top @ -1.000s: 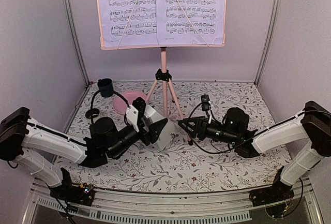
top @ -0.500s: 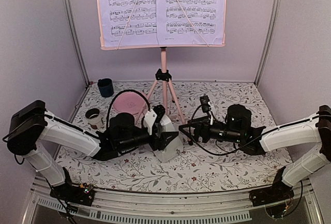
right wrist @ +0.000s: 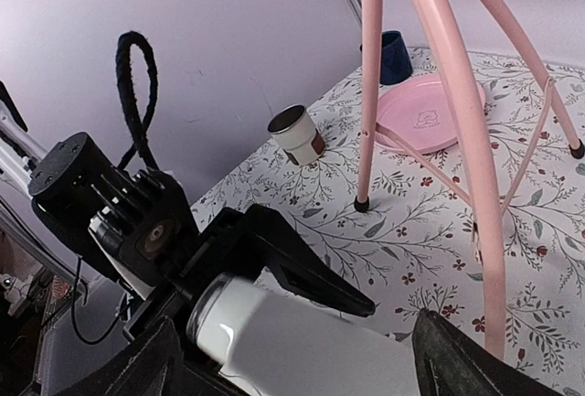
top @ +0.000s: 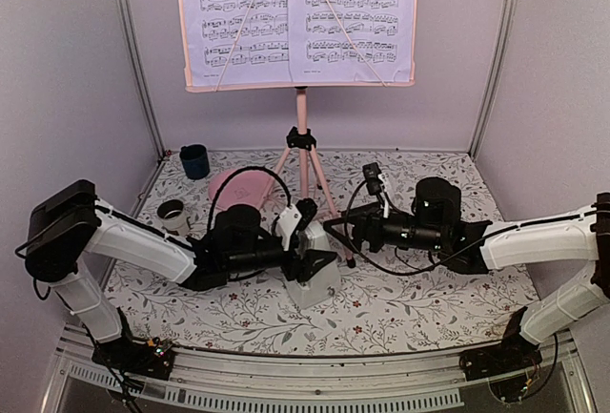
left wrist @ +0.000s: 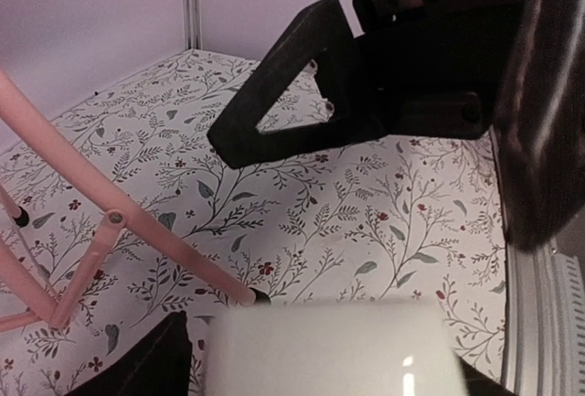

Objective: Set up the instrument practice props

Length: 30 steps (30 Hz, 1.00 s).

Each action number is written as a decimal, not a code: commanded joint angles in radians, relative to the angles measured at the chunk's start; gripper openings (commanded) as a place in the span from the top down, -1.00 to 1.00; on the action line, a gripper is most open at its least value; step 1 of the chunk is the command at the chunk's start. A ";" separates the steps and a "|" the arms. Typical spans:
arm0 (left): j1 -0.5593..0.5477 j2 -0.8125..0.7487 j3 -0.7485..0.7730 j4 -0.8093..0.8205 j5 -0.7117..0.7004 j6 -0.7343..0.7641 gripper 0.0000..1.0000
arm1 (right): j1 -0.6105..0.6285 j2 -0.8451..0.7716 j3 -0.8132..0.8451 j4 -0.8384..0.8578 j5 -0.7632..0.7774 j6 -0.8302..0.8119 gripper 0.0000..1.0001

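Note:
The pink music stand [top: 301,113] stands at the back centre, with lavender-white sheet music pages [top: 297,17] on its desk. Its tripod legs show in the right wrist view [right wrist: 457,112] and the left wrist view [left wrist: 137,231]. My left gripper [top: 307,246] is opening around the small white metronome [top: 315,278] on the floral cloth, just in front of the tripod. The metronome fills the bottom of the left wrist view [left wrist: 329,350]. My right gripper [top: 335,229] is open and empty, just right of and above the metronome [right wrist: 302,341].
A round pink plate [top: 238,187] lies left of the tripod. A dark blue cup [top: 194,160] stands in the back left corner. A small white and brown cup [top: 172,213] stands by the left wall. Walls close in the left, right and back.
My left arm has carried the metronome rightward and lower, to just in front of the tripod. My right gripper has barely moved.

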 commanded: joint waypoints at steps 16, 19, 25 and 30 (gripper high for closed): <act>0.020 -0.189 -0.101 0.051 0.096 0.044 -0.88 | -0.007 0.063 0.133 -0.099 -0.103 -0.028 -0.75; 0.036 -0.225 -0.142 0.064 0.122 0.054 -0.76 | -0.006 0.081 0.151 -0.101 -0.120 -0.024 -0.75; 0.086 -0.257 -0.172 0.077 0.215 0.073 -0.43 | -0.006 0.135 0.186 -0.101 -0.176 0.004 -0.74; 0.105 -0.246 -0.172 0.084 0.244 0.071 -0.29 | -0.008 0.166 0.191 -0.112 -0.174 0.026 -0.71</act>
